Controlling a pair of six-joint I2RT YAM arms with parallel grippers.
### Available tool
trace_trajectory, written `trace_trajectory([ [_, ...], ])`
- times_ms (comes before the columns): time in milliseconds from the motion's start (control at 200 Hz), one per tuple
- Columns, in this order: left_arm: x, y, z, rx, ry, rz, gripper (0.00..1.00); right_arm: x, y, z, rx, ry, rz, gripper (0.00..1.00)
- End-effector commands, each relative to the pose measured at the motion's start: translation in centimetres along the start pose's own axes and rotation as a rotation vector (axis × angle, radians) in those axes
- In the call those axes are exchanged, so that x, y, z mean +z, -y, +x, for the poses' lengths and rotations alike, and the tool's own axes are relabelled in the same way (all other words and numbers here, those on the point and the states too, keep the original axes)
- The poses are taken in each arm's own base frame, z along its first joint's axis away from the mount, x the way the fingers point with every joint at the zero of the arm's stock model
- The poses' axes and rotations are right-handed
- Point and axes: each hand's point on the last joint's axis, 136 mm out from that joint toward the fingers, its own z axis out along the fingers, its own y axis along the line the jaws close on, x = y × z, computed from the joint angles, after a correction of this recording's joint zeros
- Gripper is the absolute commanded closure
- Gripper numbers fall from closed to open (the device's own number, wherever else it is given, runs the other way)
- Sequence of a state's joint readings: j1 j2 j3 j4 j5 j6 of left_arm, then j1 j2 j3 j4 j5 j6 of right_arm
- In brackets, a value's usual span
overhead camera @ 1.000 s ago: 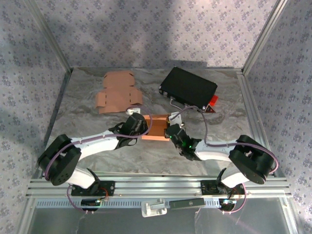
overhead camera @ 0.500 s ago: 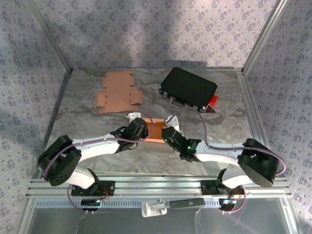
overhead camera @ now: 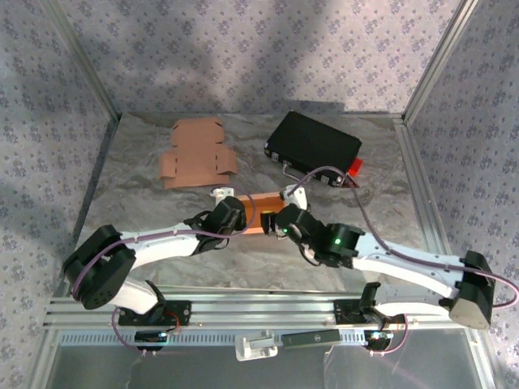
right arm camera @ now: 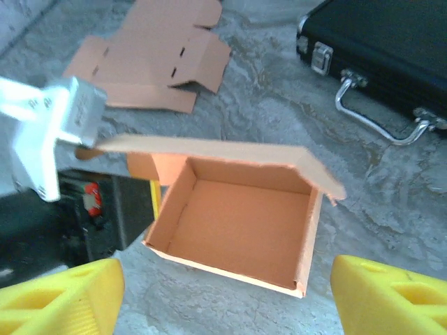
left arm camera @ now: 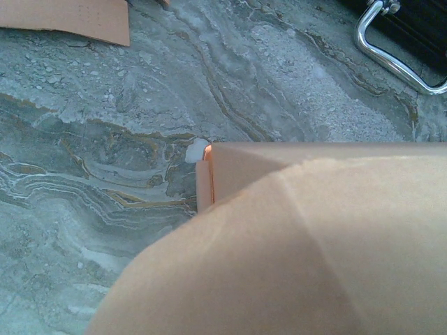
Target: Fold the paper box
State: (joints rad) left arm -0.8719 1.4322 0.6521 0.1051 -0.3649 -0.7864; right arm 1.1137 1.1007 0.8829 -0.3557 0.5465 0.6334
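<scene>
One grey, marble-patterned tabletop [overhead camera: 138, 203] carries everything, fenced by aluminium rails and walls of flowered paper. Two white-and-black arms reach in from the near edge and meet near its middle.

At the far right lies a black carrying case [overhead camera: 315, 146], closed and set at a slant. It has a bent metal handle [right arm camera: 380, 115] and a silver latch [right arm camera: 321, 57] on the side facing the arms. A red tag [overhead camera: 353, 168] sticks out at its right corner; any lettering on it is too small to read.

At the far left, well apart from the case, a flat cardboard blank [overhead camera: 197, 154] lies unfolded. Slits are cut in its panels and its flaps are spread out.

Between the arms stands the paper box [overhead camera: 261, 212], orange-brown. Its four walls are up, its inside is bare, and its lid flap is lifted and tilted over the far wall.

The left claw [overhead camera: 223, 198] is pinched together at the box's left wall, below that lid flap. In the right wrist view its yellow finger [right arm camera: 49, 132] sits right at that wall, and in the left wrist view cardboard crowds the lens.

The right claw [overhead camera: 280, 219] stands wide apart at the box's near right. Its yellow fingertips [right arm camera: 63, 293] sit at opposite corners of its own view and grip nothing.
</scene>
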Motion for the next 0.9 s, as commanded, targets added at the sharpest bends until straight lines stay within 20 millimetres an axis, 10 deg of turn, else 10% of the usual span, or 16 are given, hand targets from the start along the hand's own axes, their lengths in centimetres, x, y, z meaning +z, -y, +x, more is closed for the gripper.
trace_trajectory([
  [0, -0.1, -0.3, 0.7, 0.026, -0.031, -0.019, 0.95, -3.1, 2.7, -3.1, 0.090, 0.033, 0.074, 0.18],
  [305, -0.3, 0.3, 0.3, 0.038, -0.031, -0.015, 0.96, 1.0, 11.9, -9.0, 0.566, -0.090, 0.051, 0.23],
  [585, -0.7, 1.0, -0.6, 0.019, -0.027, -0.008, 0.96, 7.8, 9.7, -4.2, 0.730, -0.483, 0.008, 0.24],
  [895, -1.9, 2.3, -2.4, 0.020, -0.001, 0.030, 0.96, 10.0, 8.4, -2.1, 0.782, -0.561, -0.023, 0.27],
])
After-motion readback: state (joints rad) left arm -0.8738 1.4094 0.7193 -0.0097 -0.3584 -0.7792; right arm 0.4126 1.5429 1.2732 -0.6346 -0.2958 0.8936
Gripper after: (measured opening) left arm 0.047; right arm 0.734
